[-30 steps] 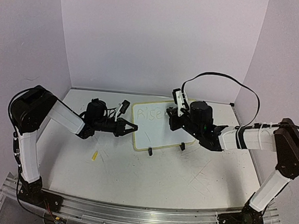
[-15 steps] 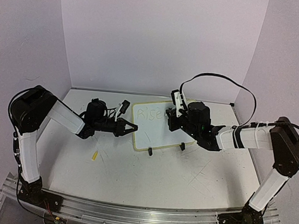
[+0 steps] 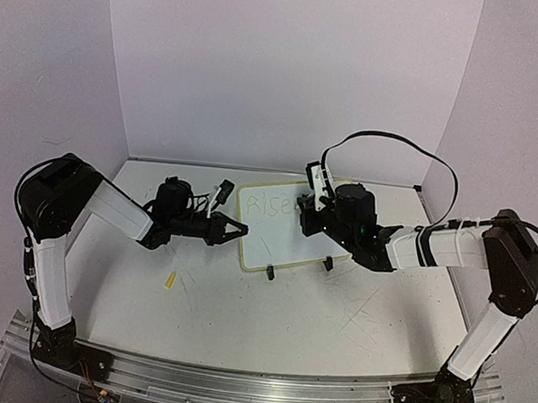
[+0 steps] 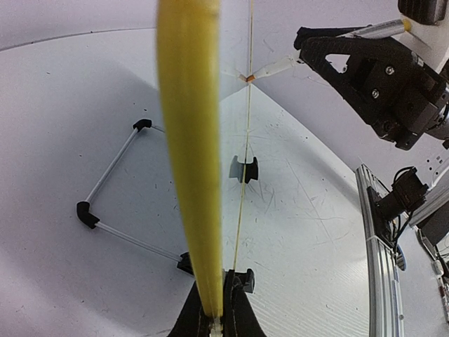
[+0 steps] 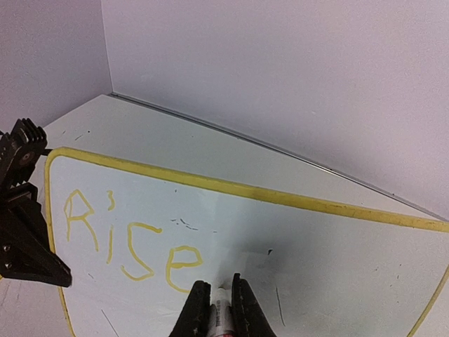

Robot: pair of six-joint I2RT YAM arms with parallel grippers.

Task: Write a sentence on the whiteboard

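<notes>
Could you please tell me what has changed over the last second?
The right gripper, shut on the marker, slid slightly toward the left arm over the whiteboard, its tip near the end of "Rise". The left gripper stayed clamped on the whiteboard's left edge, and the whiteboard did not move.

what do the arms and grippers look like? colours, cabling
The left arm and right arm match: white link shells, black joint housings, black cylindrical wrist motors. The left gripper and right gripper have black tapered fingers. A thin black cable loops above the right arm.
</notes>
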